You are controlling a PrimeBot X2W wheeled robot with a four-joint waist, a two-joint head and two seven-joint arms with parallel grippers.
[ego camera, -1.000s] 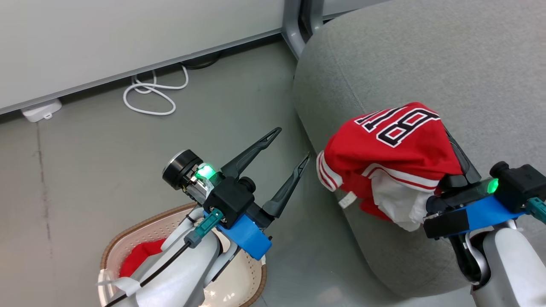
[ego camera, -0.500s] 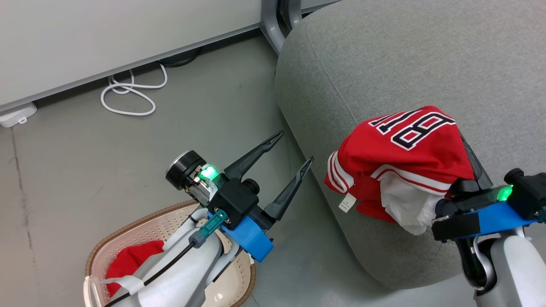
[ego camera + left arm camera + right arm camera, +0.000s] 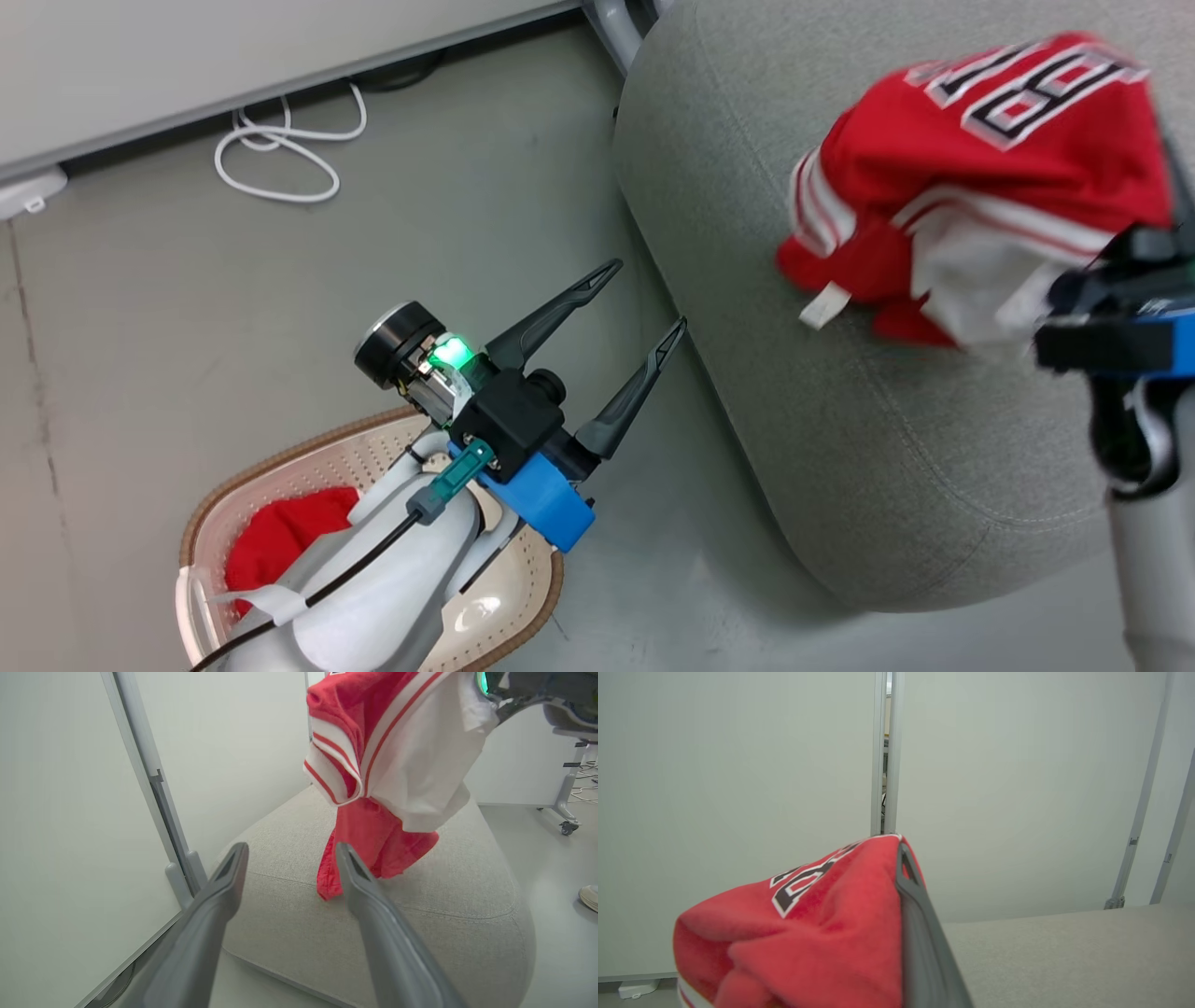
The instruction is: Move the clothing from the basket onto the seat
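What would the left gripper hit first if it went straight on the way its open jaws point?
Probably the rounded side of the seat, just beyond the left gripper. The hanging jersey looks farther along, though depth is unclear.

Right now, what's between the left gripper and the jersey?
Nothing but bare sofa fabric between left gripper and jersey; head view and left wrist view both show it.

Red jersey above grey sofa
Bunched, lettering up; cream basket holding red shorts stands beside the sofa.
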